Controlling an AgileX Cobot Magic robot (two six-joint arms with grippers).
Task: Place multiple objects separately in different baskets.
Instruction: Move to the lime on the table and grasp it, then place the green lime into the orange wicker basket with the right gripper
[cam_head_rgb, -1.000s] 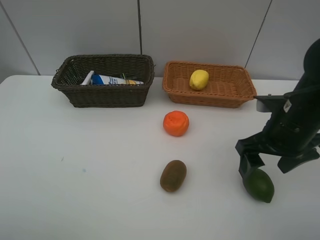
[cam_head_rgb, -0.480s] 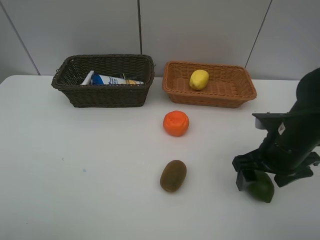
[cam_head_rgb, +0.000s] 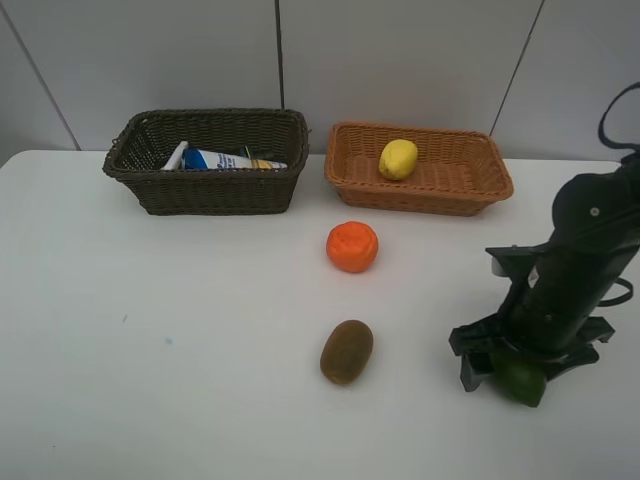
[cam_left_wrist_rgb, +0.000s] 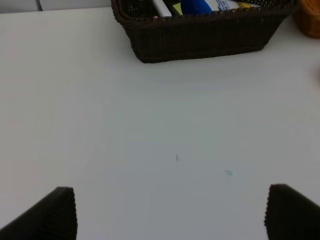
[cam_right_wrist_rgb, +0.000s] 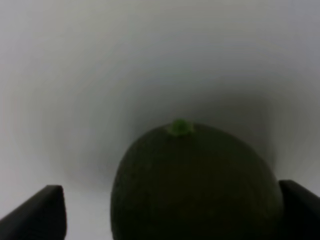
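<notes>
My right gripper (cam_head_rgb: 520, 366) is open and low over the dark green fruit (cam_head_rgb: 524, 381) at the table's front right. In the right wrist view its fingers straddle the fruit (cam_right_wrist_rgb: 195, 185) with a gap on the left side only. An orange (cam_head_rgb: 352, 246) and a kiwi (cam_head_rgb: 346, 351) lie on the table's middle. A lemon (cam_head_rgb: 398, 159) lies in the light tan basket (cam_head_rgb: 420, 200). The dark brown basket (cam_head_rgb: 205, 190) holds the white blue-capped tube (cam_head_rgb: 225, 160) and the white marker (cam_head_rgb: 175, 155). The spray bottle and pink bottle are not visible. My left gripper (cam_left_wrist_rgb: 172, 215) is open and empty.
The two baskets stand side by side at the back near a grey wall. The left wrist view shows the brown basket (cam_left_wrist_rgb: 200, 37) ahead across bare white table (cam_left_wrist_rgb: 150, 125). The orange is just in front of the tan basket.
My right gripper has come down and slightly forward-left over the dark green fruit, its fingers now straddling it at table level. Nothing else has moved.
</notes>
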